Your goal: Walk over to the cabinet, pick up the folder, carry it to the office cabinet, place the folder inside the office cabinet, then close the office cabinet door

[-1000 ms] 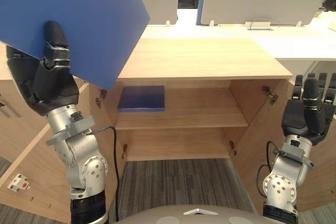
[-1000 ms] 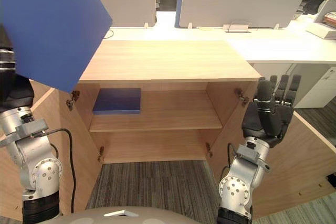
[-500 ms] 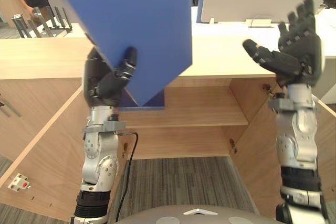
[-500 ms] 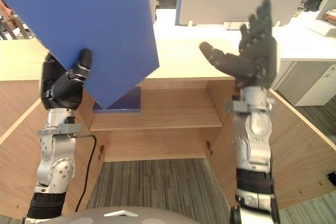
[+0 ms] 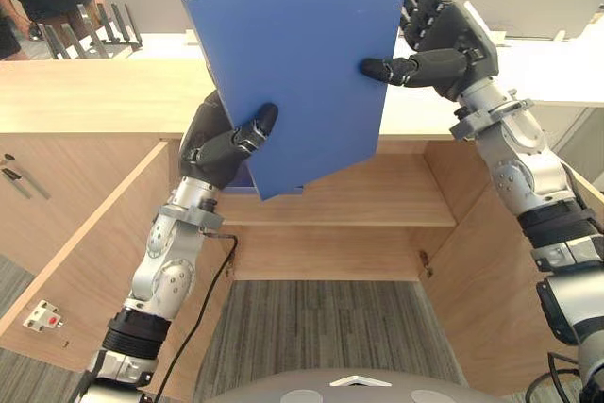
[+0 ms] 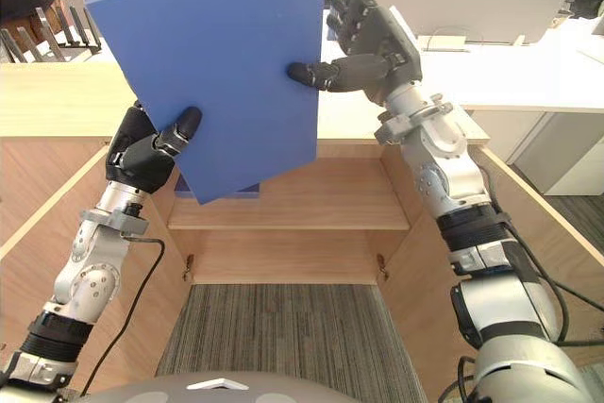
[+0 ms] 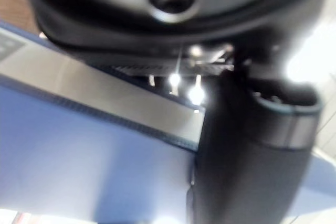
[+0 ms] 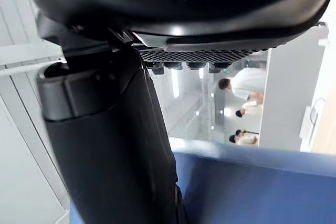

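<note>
One flat, smooth blue folder [image 5: 293, 54], pinched by left robot hand [image 5: 215, 143] at 7 o'clock, right robot hand [image 5: 448, 40] still open at 3 o'clock.

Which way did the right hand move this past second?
Yes: the right hand rose from beside the cabinet door to above the cabinet top, now reaching around the folder's edge.

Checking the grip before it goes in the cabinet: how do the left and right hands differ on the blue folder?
The left hand grips the folder at its lower corner; the right hand is still open at its right edge, higher up. The left hand's thumb slants upward across the front face; the right hand's thumb lies roughly level. Both have the thumb in front, but only the left pinches it.
</note>
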